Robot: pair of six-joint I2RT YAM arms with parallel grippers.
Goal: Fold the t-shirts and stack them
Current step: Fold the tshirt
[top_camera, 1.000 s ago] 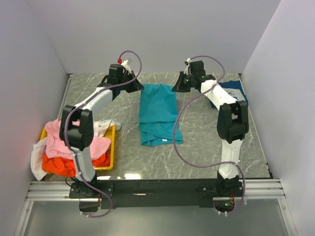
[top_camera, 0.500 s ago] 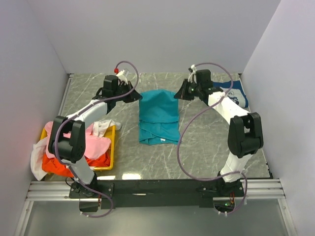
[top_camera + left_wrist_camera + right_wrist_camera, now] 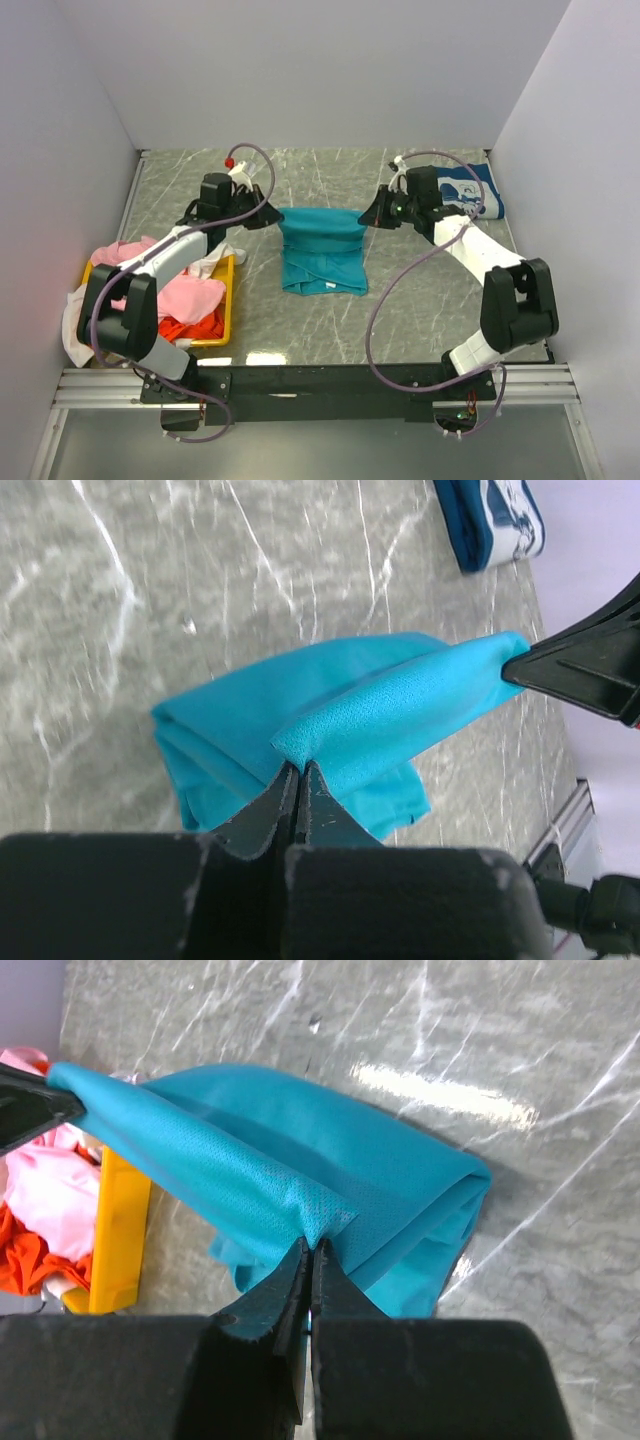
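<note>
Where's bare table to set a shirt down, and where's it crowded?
Free: table between teal shirt and near rail; the strip behind it along the back wall. Crowded: yellow tray of shirts at left, navy shirt in the far right corner.

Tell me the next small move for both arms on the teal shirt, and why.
Probably draw both arms back toward their bases and lower the held edge onto the near hem. The left gripper and right gripper each pinch a corner of the teal t-shirt, its far edge lifted taut between them, the fold only half made.
</note>
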